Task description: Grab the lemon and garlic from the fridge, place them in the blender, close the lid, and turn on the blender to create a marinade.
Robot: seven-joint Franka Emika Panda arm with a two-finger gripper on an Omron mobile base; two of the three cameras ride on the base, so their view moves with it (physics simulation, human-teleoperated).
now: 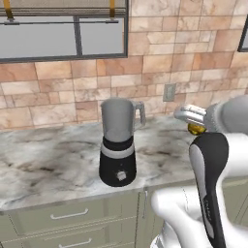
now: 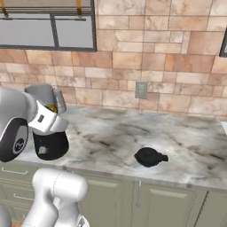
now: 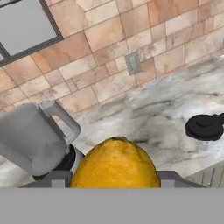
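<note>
Gripper (image 3: 114,183) pinching a yellow lemon (image 3: 114,164), held above the worktop (image 1: 53,160), blender (image 1: 117,143) uncovered near the front edge, lid (image 2: 150,156) lying well apart by the same edge.

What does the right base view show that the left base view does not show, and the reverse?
Right base view alone: the black lid, lying on the counter to the right of the blender. Left base view alone: the whole blender, with its front knob. Both share: blender, marble counter, wall outlet, and a yellow lemon at the hand.
</note>
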